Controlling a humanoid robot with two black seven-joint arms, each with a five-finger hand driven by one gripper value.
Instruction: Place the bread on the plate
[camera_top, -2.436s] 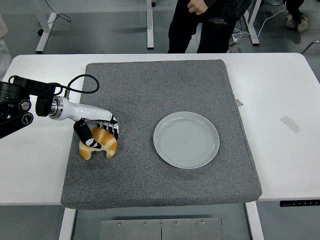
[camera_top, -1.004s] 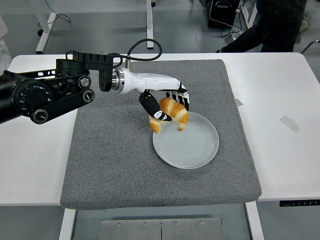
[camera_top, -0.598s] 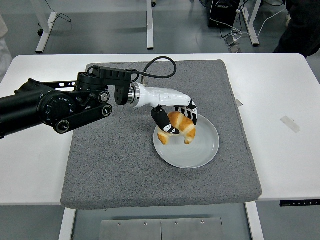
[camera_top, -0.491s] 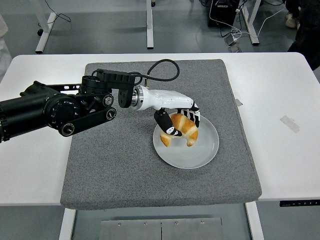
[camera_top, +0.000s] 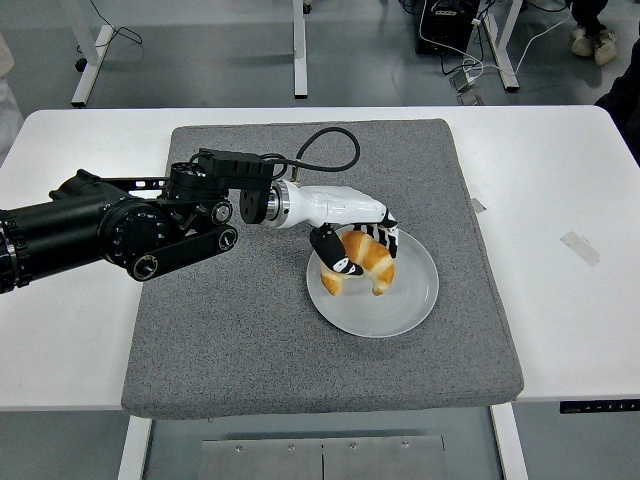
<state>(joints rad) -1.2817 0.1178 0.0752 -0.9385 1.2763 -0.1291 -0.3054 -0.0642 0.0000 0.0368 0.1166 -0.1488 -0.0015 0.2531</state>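
My left hand (camera_top: 355, 243) gripped the golden-brown croissant-shaped bread (camera_top: 361, 262) over the round pale-grey plate (camera_top: 412, 300), left of its centre

The left hand (camera_top: 352, 243) grips the croissant (camera_top: 360, 263) over the grey plate (camera_top: 410, 305) on the mat (camera_top: 250, 340).

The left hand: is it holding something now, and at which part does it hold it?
The left hand holds the bread, a croissant, around its middle arch; thumb on the near side, fingers over the far side. Both tips hang free over the plate.
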